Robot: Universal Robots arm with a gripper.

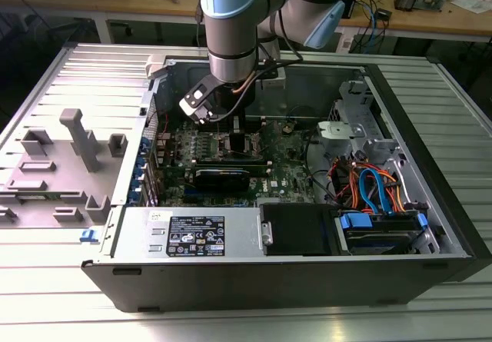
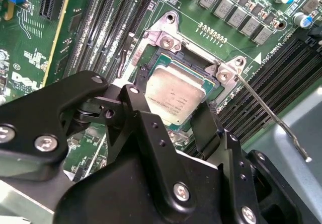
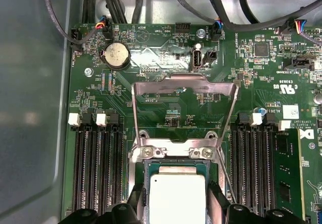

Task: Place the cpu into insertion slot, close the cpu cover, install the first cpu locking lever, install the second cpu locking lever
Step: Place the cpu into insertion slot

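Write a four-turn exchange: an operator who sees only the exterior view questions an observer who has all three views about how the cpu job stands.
Operator: The arm blocks my sight. Where is the cpu?
Observer: In both wrist views it lies in the insertion slot, with the hand right at it.
Operator: And the cpu cover?
Observer: In the first wrist view it stands open, tipped away from the slot.
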